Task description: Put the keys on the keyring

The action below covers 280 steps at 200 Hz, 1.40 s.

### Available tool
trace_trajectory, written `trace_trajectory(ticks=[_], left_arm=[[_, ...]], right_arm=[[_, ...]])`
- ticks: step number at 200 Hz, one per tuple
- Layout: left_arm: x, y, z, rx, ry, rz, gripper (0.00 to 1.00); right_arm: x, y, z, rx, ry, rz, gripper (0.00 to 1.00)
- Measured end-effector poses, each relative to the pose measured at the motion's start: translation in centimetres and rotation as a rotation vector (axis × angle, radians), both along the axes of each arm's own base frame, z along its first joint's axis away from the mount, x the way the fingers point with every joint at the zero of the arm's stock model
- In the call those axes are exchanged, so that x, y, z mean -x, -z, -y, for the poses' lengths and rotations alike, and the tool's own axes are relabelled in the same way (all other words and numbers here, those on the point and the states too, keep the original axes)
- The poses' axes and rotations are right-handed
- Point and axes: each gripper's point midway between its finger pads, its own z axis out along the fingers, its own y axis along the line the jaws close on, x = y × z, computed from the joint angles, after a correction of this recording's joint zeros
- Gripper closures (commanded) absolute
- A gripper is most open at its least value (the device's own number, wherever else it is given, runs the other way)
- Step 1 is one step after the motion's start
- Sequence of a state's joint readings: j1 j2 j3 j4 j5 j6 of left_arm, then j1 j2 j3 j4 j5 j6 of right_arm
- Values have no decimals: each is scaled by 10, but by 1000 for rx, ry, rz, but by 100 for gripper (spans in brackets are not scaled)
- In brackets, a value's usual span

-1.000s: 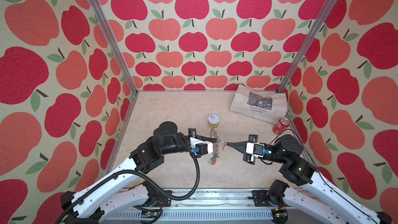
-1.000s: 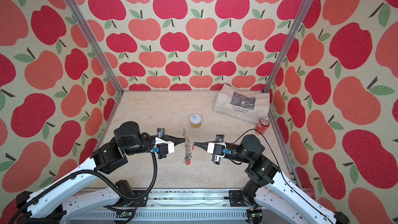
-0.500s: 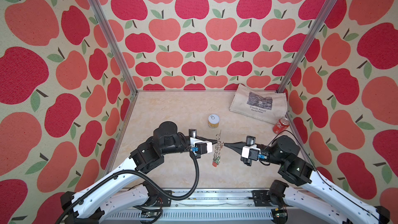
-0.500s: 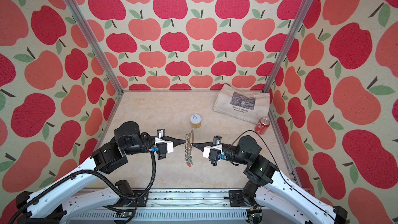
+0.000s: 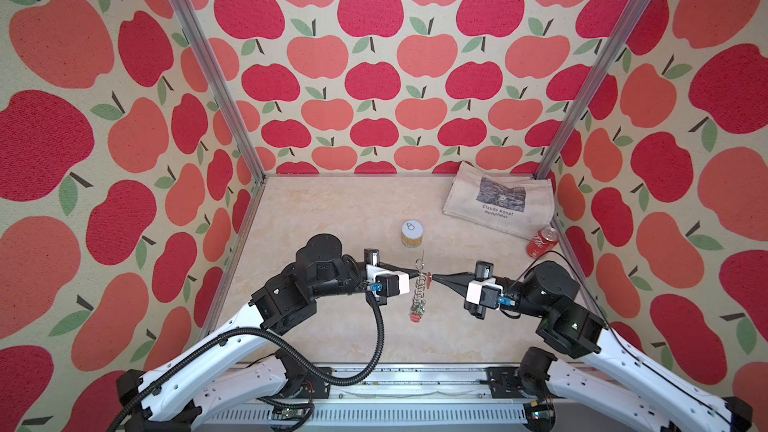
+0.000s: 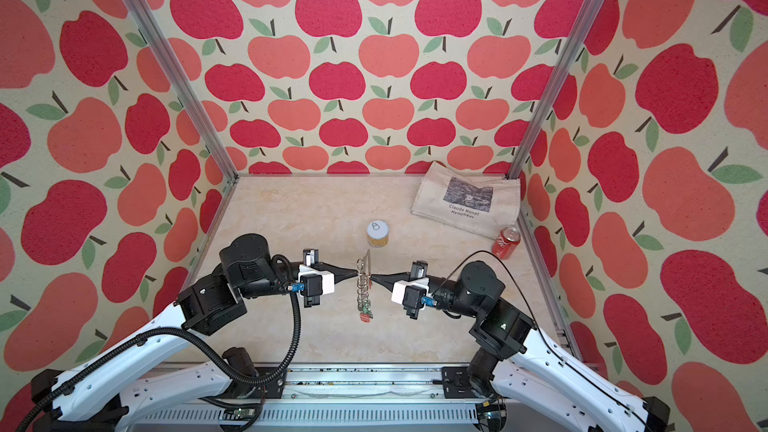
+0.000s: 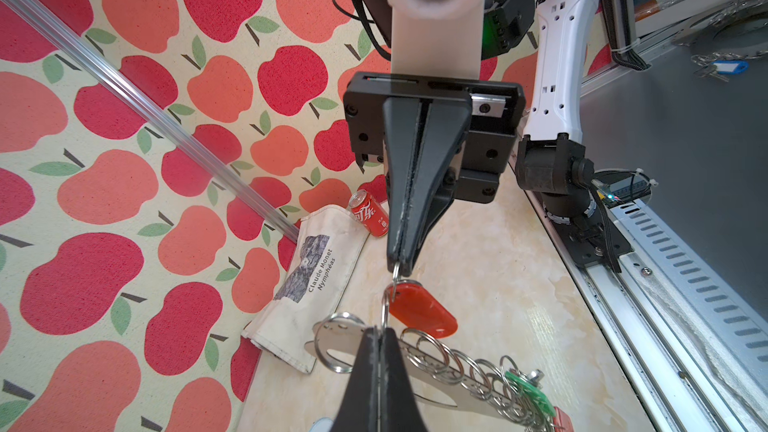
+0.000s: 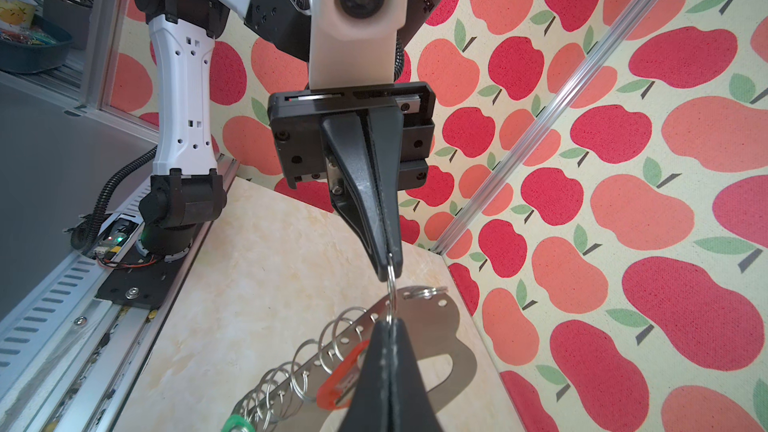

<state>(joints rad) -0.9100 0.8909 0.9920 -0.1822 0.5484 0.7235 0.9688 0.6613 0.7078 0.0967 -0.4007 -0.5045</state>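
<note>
Keyring [image 8: 446, 326] held aloft edge-on over the desk's middle, toward the front edge. Left gripper [image 7: 379, 332] fully closed on one of its rings; right gripper [image 7: 398, 268] fully closed on the small ring of the red-tagged key [image 7: 419, 311], tips nearly meeting. Risk: thin pinch slips, plate drops; pulling apart before the ring threads loses the key.

keyring [image 5: 419, 284], a flat grey plate with a slot and a row of rings, is hanging edge-on above the tabletop [image 5: 332, 218], running 12 to 6 o'clock in both top views. red-tag key [image 7: 419, 309] is sitting just beside its slot end; green-tag key [image 7: 528, 392] is hanging at the 6 o'clock end.
</note>
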Motion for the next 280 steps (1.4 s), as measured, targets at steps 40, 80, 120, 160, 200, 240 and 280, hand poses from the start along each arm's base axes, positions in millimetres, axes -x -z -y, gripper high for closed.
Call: trace_trajectory(ticks=[40, 80, 120, 160, 200, 240, 280], left_arm=[[0, 0, 0, 0, 0, 0, 100], [0, 3, 0, -6, -1, -4, 100], [-1, 5, 0, -8, -1, -5, 100], [-1, 5, 1, -8, -3, -4, 100], [-5, 9, 0, -4, -26, 8, 100], [-6, 8, 1, 3, -35, 21, 100], [-6, 6, 1, 9, -33, 25, 100]], right_arm=[[1, -3, 1, -12, -1, -1, 100], [2, -5, 2, -18, -3, -16, 100], [1, -4, 1, -16, -7, -29, 100], [3, -8, 1, -22, -14, -34, 100], [3, -8, 1, -24, -15, -44, 100], [2, -6, 0, -19, -15, -52, 100], [-1, -3, -4, -3, -14, -63, 100]])
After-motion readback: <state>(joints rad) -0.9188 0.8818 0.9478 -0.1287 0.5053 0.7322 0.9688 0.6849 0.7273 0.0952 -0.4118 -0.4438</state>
